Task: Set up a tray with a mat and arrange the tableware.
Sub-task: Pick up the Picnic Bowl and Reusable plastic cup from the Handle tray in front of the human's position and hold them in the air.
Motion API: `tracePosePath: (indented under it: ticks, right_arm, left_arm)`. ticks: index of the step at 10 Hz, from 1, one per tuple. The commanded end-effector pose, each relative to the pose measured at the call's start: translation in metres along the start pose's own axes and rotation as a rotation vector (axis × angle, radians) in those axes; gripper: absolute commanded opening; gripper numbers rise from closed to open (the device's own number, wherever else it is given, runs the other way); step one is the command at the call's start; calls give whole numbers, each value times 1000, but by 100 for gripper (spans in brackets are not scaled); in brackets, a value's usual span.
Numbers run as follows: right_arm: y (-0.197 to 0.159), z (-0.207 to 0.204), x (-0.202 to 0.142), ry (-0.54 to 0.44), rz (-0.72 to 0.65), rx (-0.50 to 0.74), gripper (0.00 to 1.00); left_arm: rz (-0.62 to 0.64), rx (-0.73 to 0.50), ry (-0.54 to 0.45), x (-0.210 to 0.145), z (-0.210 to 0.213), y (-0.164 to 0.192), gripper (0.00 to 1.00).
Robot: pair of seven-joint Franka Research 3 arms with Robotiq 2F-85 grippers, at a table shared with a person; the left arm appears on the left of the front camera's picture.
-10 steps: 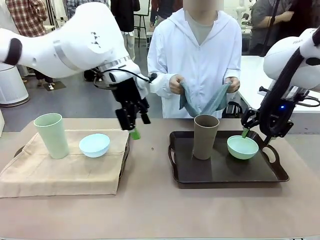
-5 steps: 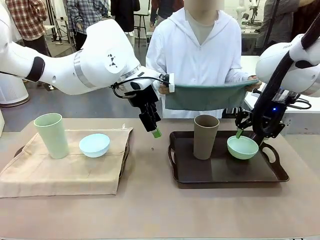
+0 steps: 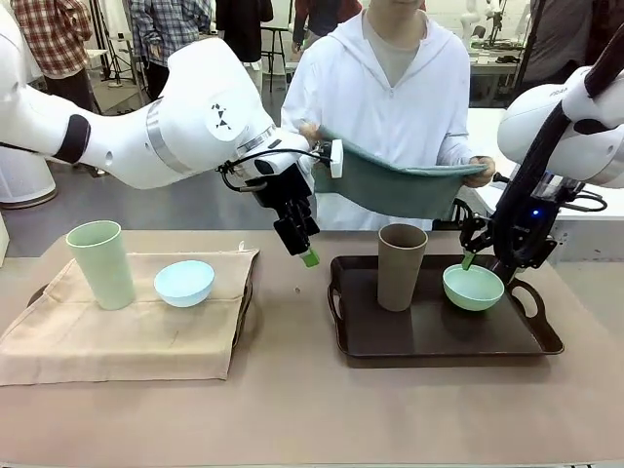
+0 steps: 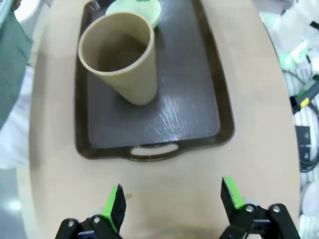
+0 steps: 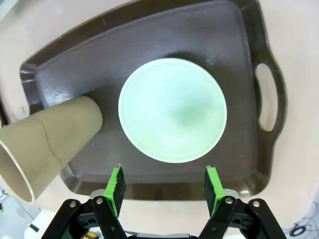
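A dark brown tray (image 3: 429, 341) on the right holds the brown cup (image 3: 401, 265) and the mint green bowl (image 3: 473, 287). On the left, a beige mat (image 3: 136, 336) covers another tray and carries the pale green cup (image 3: 100, 263) and the light blue bowl (image 3: 184, 282). My left gripper (image 3: 304, 255) hovers open over the table between the trays, empty; its wrist view has the brown cup (image 4: 122, 62) ahead. My right gripper (image 3: 476, 255) hangs open just above the mint bowl (image 5: 172, 109). The person holds a teal cloth (image 3: 400, 187) spread above the right tray.
The right tray's handles (image 3: 531, 292) stick out at both ends. Bare tan table (image 3: 312, 409) runs along the front. Cables (image 4: 304, 99) lie off the table edge in the left wrist view.
My left gripper swung right from beside the mat to the gap between trays. The person unfolded the teal cloth and now holds it spread, sagging slightly. My right gripper barely shifted.
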State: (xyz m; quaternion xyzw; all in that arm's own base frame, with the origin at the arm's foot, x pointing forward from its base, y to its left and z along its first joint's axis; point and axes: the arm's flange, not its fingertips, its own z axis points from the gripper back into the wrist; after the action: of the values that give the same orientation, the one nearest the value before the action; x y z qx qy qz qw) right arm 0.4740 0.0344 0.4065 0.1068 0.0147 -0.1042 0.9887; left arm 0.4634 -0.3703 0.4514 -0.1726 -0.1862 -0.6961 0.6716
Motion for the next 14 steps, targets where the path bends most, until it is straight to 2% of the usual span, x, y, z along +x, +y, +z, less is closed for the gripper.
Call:
tracePosePath:
  ticks: [1,3,6,10,12,13,14]
  right_arm:
    - [-4,3,22,-17,-33,-69,81]
    - [-8,5,27,-27,-30,-96,81]
    - [-19,-10,36,5,-58,-112,81]
    - [-33,-37,49,55,-76,-60,81]
    - [-35,-40,47,37,-111,6,81]
    - [-36,-39,42,60,-71,-79,81]
    - [-36,-39,42,60,-71,-79,81]
  left_arm:
    - [-15,47,-157,-12,-16,12,100]
    - [-38,78,-198,-17,-37,30,100]
    - [-71,58,-314,-23,-87,49,100]
    - [-56,-26,-340,-26,-124,65,100]
    - [-4,-87,-338,-21,-118,55,100]
    - [-38,-19,-308,-27,-130,64,100]
    - [-38,-19,-308,-27,-130,64,100]
